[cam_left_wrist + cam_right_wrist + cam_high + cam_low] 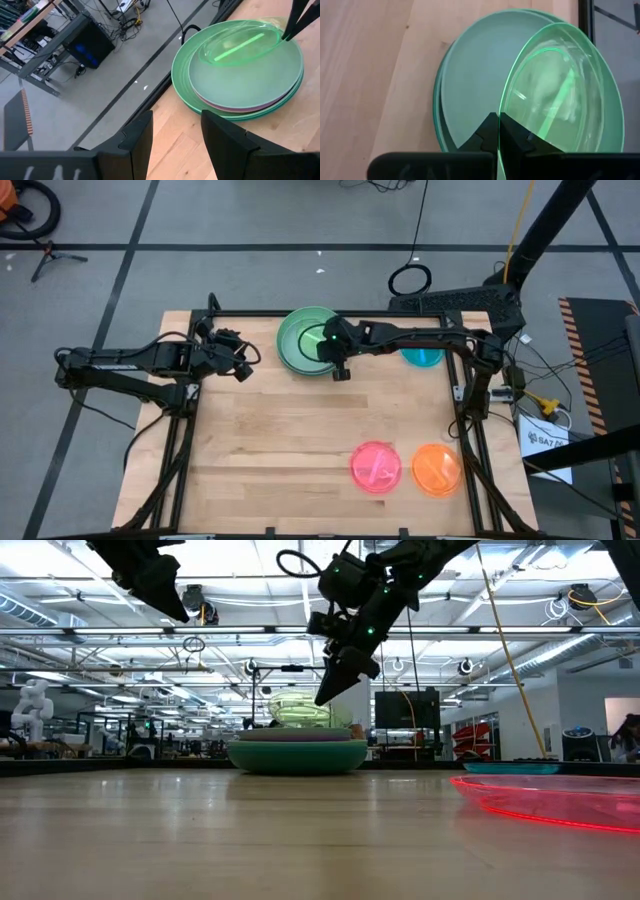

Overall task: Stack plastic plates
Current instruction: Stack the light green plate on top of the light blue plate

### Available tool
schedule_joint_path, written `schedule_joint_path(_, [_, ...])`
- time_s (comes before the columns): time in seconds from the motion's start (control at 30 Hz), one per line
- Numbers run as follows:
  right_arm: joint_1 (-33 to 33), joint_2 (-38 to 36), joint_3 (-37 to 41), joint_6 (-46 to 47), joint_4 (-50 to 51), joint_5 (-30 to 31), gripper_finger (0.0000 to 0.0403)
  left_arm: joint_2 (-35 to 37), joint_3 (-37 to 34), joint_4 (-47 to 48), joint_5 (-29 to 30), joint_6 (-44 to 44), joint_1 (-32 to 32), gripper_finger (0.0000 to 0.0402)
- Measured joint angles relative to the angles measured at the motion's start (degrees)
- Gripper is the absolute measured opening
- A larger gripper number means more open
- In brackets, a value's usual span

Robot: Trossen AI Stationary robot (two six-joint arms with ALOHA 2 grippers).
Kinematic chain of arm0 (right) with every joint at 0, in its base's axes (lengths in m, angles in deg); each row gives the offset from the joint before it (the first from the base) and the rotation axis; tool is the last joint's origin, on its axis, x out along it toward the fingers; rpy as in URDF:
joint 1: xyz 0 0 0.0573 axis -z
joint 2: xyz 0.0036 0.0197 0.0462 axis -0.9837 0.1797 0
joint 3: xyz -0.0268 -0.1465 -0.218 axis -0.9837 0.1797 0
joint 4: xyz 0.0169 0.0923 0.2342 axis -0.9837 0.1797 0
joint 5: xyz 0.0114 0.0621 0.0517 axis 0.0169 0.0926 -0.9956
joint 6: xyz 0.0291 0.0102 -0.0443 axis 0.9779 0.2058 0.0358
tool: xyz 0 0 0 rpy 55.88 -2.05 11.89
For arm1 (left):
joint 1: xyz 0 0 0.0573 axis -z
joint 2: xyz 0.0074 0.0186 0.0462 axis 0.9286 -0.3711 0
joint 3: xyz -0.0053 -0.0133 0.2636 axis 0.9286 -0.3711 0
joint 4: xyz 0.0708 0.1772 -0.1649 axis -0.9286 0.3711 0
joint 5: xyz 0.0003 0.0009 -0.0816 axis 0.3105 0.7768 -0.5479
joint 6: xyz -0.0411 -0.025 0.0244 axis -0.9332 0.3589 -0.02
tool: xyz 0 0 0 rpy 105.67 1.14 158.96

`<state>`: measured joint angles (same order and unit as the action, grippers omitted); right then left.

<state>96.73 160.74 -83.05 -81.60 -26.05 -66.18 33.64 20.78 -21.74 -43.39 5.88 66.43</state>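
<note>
A: Nearest in low view: hot pink plate [545, 808], flat on table [280, 450], lower right of frame. Same plate lower centre-right in high view, orange plate [436, 470] just beside it, not touching.

B: Noted. Further back?

A: Stack of larger plates [292, 352] at upper centre of high view, near table's far edge. Mint plate [470, 85] topmost; pink layer and green layers visible beneath in left wrist view.

B: Lime plate?

A: Translucent lime plate [565, 95] tilted over stack, one edge pinched by right gripper [498, 131], fingers closed narrow on rim. Far edge apparently resting on mint plate; near edge lifted.

B: Left side?

A: Left gripper [175, 131] at upper left of high view, off to left of stack, above table edge. Fingers apart, moderately wide, holding nothing.

B: Anything beyond?

A: Blue plate [422, 357] at upper right of high view, partly under right arm. Seen as thin teal sliver at right in low view.
</note>
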Motion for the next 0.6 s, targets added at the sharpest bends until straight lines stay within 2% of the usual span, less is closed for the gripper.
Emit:
schedule_joint_path(0.23, [-0.1, -0.1, 0.0, 0.5, -0.4, 0.0, 0.0007, 0.0, 0.0, 0.0, 0.0, -0.5, 0.0, 0.0173])
schedule_joint_path(0.6, [-0.1, -0.1, 0.0, 5.5, -0.2, 0.1, 0.0080, 0.0, 0.0, 0.0, 0.0, -1.2, 0.0, 0.0173])
